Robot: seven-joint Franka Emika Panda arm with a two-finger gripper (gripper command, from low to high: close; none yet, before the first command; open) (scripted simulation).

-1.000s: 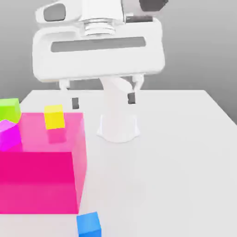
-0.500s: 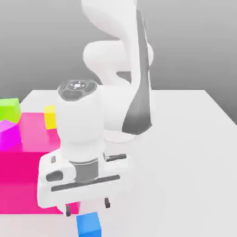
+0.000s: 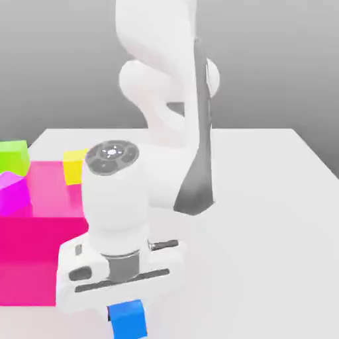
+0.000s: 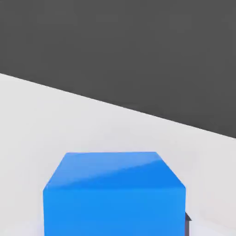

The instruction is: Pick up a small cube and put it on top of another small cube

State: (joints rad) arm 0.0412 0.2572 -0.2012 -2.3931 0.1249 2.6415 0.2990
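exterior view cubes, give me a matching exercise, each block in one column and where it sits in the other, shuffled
Things:
1. blue cube
2. yellow cube
3. lime-green cube
4. magenta-violet cube

Places:
A. far left edge, farthest back
B. bottom of the picture, under the robot's hand
C. on top of the big pink block, beside the arm
D. left edge, just in front of the lime-green one

Pairs: 1-B, 2-C, 3-A, 4-D

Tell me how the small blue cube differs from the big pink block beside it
The blue cube is far smaller than the pink block. The blue cube is opaque bright blue; the pink block is hot pink and looks see-through. The blue cube sits under the gripper with nothing on it; the pink block stands clear of the gripper at the exterior view's left. Both rest on the white table and have plain faces.
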